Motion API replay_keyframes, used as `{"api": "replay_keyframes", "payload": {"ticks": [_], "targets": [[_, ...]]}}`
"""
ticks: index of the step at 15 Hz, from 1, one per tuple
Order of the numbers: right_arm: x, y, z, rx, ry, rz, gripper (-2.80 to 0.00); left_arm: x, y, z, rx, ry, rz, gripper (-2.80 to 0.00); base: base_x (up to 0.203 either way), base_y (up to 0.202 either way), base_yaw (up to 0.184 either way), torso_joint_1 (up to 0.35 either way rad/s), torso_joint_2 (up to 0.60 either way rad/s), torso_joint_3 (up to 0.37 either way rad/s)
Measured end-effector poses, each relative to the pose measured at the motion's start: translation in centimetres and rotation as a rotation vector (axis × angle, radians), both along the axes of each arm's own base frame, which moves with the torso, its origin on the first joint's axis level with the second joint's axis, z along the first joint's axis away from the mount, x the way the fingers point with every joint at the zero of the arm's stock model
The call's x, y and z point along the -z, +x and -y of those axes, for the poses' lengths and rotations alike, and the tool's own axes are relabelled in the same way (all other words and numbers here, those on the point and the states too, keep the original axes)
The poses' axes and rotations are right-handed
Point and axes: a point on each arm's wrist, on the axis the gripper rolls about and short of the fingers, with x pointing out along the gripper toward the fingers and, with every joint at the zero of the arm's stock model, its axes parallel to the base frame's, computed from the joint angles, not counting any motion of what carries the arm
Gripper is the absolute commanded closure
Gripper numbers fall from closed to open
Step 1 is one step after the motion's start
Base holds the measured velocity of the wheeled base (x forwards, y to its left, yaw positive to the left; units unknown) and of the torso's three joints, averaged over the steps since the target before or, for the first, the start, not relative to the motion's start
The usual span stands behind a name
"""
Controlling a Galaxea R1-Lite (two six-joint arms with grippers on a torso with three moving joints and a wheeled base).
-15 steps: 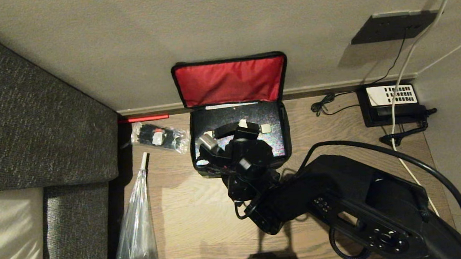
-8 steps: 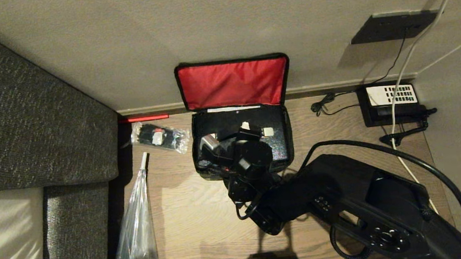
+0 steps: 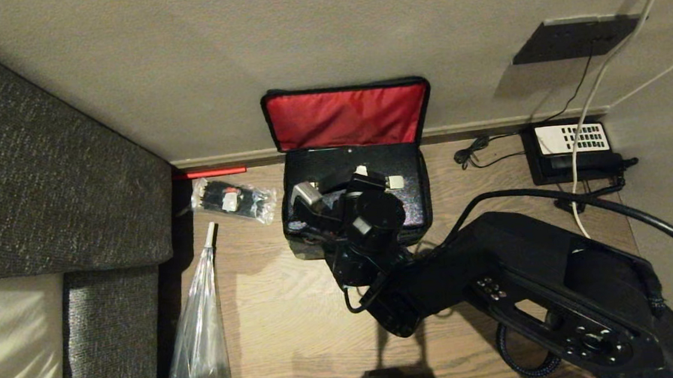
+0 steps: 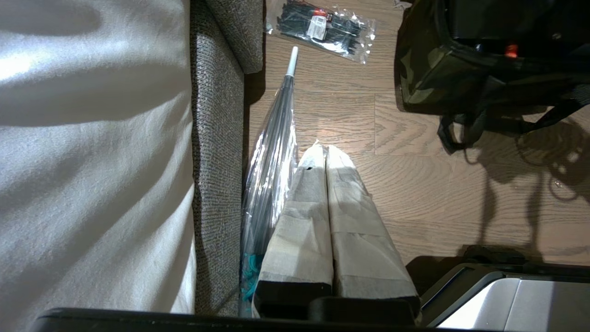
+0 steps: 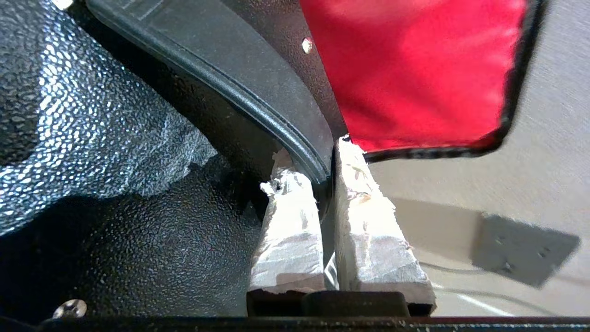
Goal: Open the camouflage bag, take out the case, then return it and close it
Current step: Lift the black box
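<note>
The camouflage bag [image 3: 346, 116] stands open on the wooden floor against the wall, its red-lined lid [image 5: 415, 69] leaning back. Inside lies the case [image 3: 411, 206], black with a pebbled, glinting surface [image 5: 92, 138]. My right gripper [image 3: 362, 178] reaches into the bag from the near side. In the right wrist view this gripper [image 5: 313, 161] is shut on the case's curved black handle [image 5: 258, 97]. My left gripper [image 4: 325, 150] hangs shut and empty over the floor beside the sofa, well short of the bag's camouflage side [image 4: 428, 78].
A clear packet of black ties [image 3: 232, 200] lies left of the bag. A plastic-wrapped umbrella [image 3: 198, 338] leans along the grey sofa [image 3: 41, 176]. A black telephone [image 3: 573, 149] and cables [image 3: 593, 241] sit at the right by the wall.
The bag with its lid has slid a little to the right. My right arm has shifted with it, still clamped on the case's handle. The left arm has stayed still.
</note>
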Motion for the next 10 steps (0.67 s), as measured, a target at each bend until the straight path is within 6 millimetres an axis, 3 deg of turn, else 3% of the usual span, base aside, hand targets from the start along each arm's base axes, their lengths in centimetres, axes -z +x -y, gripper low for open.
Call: {"api": "replay_keyframes", "payload": {"ticks": [4, 10], "targets": [[-0.2, -0.5, -0.2, -0.004, 0.003, -0.003, 0.0, 0.0, 0.0, 0.0, 0.0, 0.0, 0.0, 0.0, 0.0, 0.0, 0.0, 0.0, 0.0, 0.0], [1.9, -0.1, -0.5, -0.004, -0.012, -0.03, 0.0, 0.0, 0.0, 0.0, -0.001, 0.0, 0.0, 0.0, 0.0, 0.0, 0.0, 0.0, 0.0, 0.0]]}}
